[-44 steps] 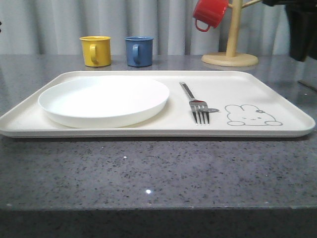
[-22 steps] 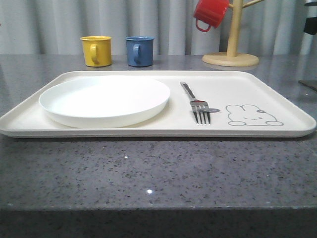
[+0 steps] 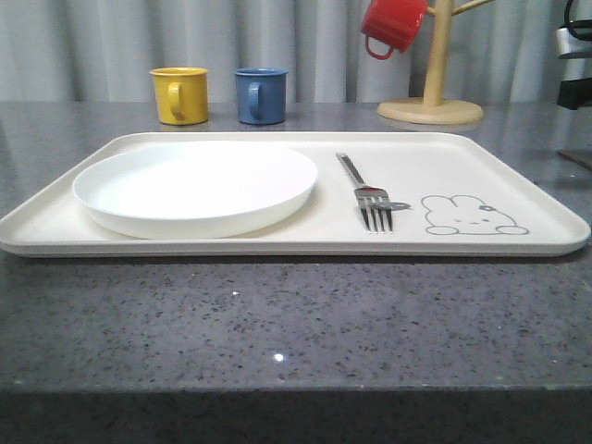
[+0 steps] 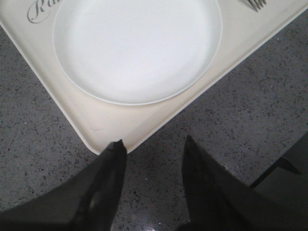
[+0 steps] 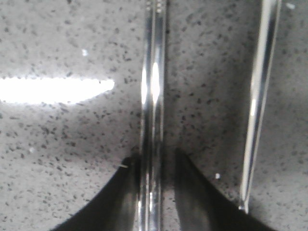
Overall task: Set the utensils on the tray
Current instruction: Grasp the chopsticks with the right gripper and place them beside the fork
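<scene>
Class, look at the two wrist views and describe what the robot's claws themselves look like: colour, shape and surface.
Both claws are black. The left claw has two broad fingers that taper to blunt points, with a smooth, slightly glossy surface. The right claw shows two dark fingers of similar tapering shape, blurred by closeness. No cables, labels or markings can be made out on either.

right arm (image 3: 575, 55) lower at table's right edge
</scene>
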Controlling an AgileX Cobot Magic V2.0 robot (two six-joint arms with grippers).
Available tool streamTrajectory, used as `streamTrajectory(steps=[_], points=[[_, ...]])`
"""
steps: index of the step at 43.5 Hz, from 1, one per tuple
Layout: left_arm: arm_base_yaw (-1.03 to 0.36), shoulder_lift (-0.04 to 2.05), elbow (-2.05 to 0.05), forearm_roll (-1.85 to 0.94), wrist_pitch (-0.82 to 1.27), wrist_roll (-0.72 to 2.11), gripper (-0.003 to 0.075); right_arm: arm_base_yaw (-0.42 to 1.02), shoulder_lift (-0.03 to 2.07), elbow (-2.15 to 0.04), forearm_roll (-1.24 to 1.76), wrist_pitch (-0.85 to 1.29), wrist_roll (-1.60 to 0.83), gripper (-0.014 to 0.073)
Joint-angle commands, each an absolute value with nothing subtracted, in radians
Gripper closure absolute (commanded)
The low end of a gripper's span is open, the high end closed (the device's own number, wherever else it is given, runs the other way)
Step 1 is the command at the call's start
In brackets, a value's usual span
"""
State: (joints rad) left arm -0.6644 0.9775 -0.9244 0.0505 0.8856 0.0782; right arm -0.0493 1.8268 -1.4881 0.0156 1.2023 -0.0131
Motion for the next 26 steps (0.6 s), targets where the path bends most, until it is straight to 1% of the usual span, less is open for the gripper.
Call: streamTrajectory(steps=[1, 5, 10, 19, 26], points=[[-0.672, 0.965, -0.951, 0.051, 0.834, 0.071, 0.0436, -0.052, 1.792, -1.509, 0.029, 1.198, -0.025, 0.0491], [-0.672, 0.965, -0.951, 0.051, 0.834, 0.071, 0.0436, -0.050, 1.788, -1.514, 0.043, 1.217, -0.025, 0.0531], [-0.672, 0.965, -0.951, 0.051, 0.834, 0.071, 0.0436, -0.030, 1.752, -1.520, 0.077, 1.238, -0.025, 0.0531], [-0.672, 0.965, -0.951, 0.051, 0.834, 0.071, 0.0436, 0.118, 1.655, -1.522, 0.151, 1.240, -0.028, 0.0531], [-0.672, 0.965, -0.951, 0.051, 0.834, 0.071, 0.0436, 0.230, 1.664, -1.520, 0.186, 1.195, 0.023, 0.0528]])
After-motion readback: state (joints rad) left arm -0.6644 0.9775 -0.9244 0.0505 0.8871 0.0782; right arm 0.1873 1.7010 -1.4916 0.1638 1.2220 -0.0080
